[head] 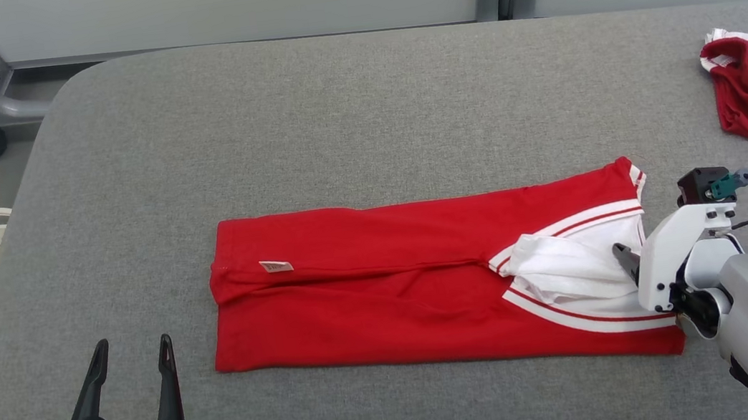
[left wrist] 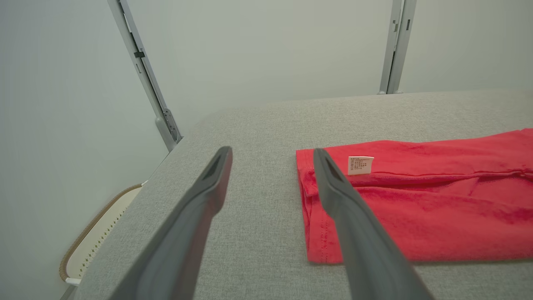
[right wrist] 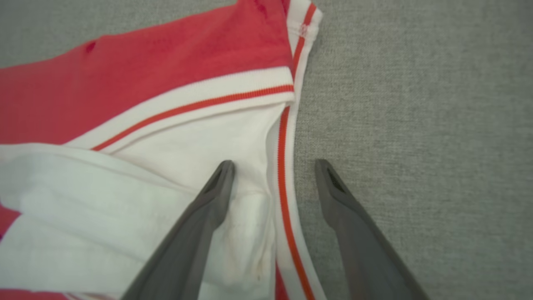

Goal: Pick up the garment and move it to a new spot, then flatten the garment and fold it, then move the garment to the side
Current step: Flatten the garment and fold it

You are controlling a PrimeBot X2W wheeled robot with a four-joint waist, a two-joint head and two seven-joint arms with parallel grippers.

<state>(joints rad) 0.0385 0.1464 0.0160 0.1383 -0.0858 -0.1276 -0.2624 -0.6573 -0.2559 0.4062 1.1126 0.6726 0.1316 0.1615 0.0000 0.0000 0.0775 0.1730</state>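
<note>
Plainly, garment (right wrist: 145, 83) edge sits between open right jaws.

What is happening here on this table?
A robot is folding a red garment on a grey table. It lies folded into a long strip. The right gripper is open at the collar end, its fingers astride the garment's edge. The left gripper is open near the other end, touching nothing.

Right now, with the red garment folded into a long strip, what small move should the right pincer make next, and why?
Probably close on the striped edge. The right pincer stands open astride it, one finger over white cloth, the other over the table, so a grip there could start the next fold.
</note>
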